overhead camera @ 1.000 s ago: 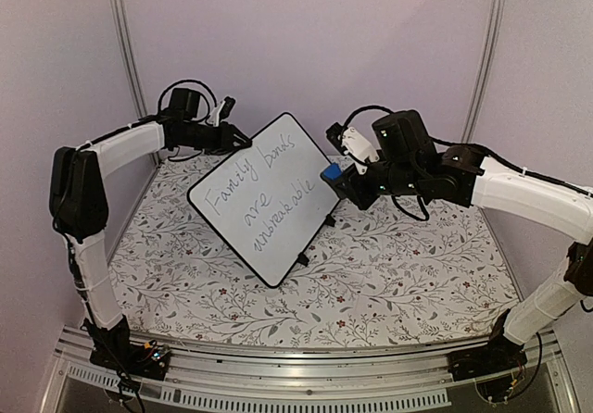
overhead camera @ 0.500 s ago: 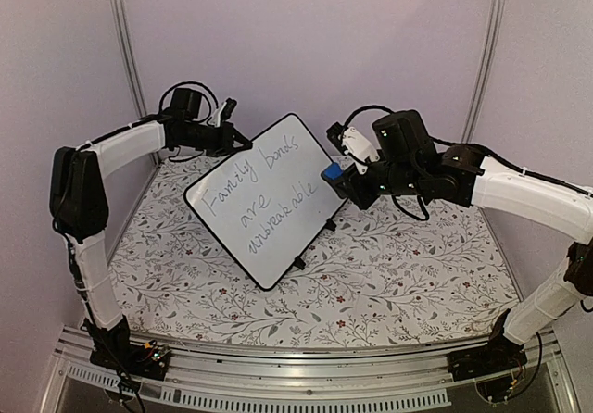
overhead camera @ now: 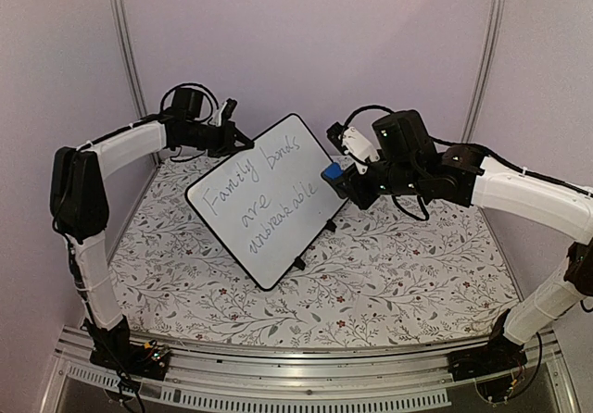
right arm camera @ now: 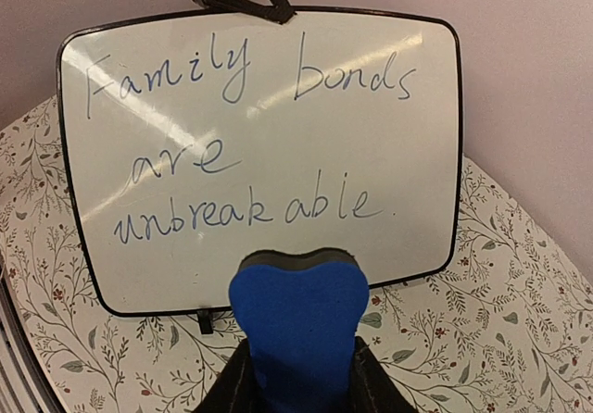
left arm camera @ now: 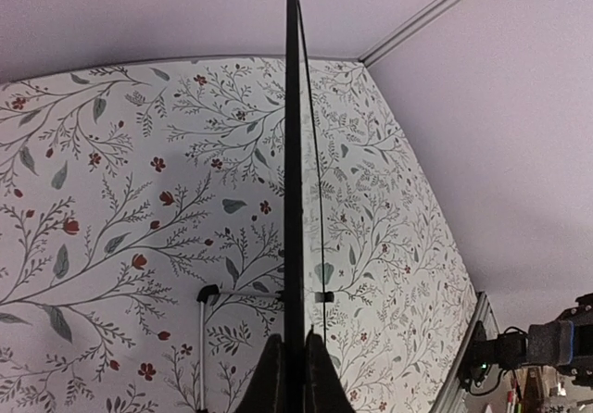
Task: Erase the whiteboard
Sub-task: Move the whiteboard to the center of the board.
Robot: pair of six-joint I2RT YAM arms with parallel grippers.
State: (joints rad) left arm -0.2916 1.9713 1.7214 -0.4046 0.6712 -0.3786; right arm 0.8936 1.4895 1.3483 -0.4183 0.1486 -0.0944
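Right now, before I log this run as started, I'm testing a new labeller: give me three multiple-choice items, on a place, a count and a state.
1. Where is the blue eraser?
A) in the right arm's jaws
B) in the left arm's jaws
C) lying on the board
2. How many lines of handwriting are on the whiteboard?
A) one
B) three
C) five
3. How is the whiteboard?
A) lying flat
B) wiped clean
C) held tilted, left arm's jaws clamping its top edge
1 A: the right wrist view shows it between those jaws.
2 B: three rows show.
3 C: the top view shows it slanted, the left arm at its top edge.
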